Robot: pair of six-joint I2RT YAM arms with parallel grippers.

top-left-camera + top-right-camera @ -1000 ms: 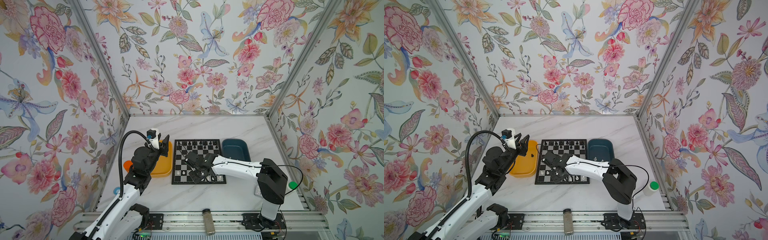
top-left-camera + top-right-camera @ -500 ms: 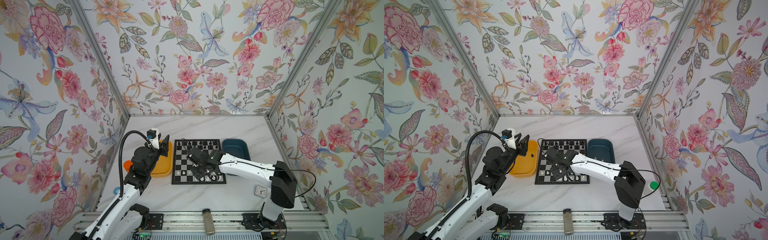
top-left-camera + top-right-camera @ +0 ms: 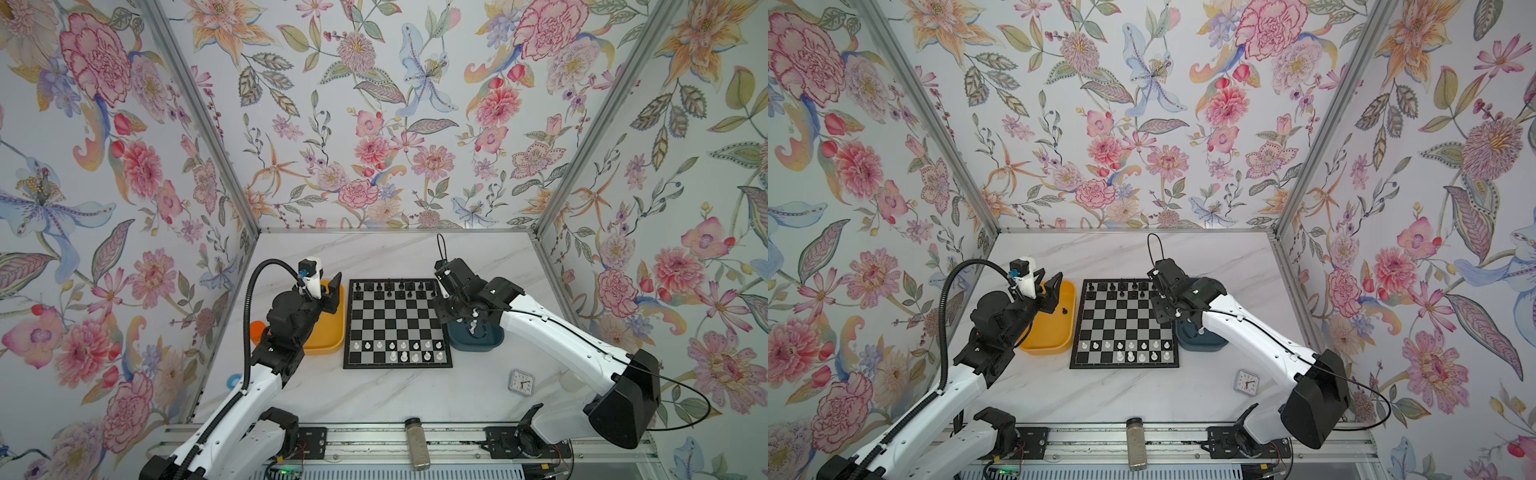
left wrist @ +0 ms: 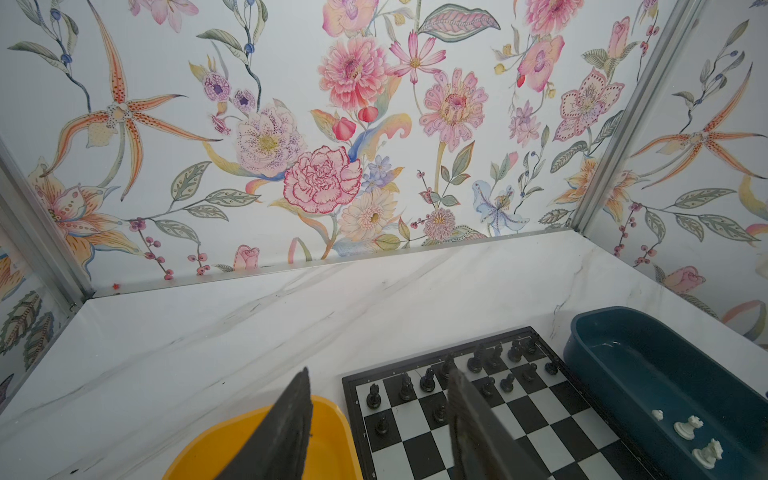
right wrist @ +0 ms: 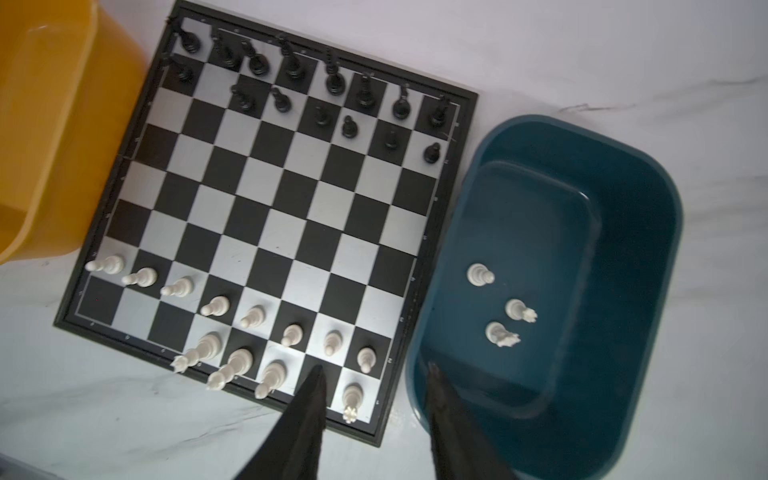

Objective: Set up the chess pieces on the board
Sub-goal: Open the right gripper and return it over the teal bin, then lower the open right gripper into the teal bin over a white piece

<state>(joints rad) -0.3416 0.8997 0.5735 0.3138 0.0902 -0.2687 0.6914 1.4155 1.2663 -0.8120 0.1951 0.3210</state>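
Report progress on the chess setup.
Done: all eight white pawns and the black back-rank pieces stand on the chessboard. In hand: nothing; left gripper and right gripper are both open and empty. Remaining: three white pieces in the dark blue tray, one black piece in the yellow tray.

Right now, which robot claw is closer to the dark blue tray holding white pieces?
The right. The right gripper hangs over the dark blue tray at its board-side rim; the left gripper hangs over the yellow tray, across the board from it.
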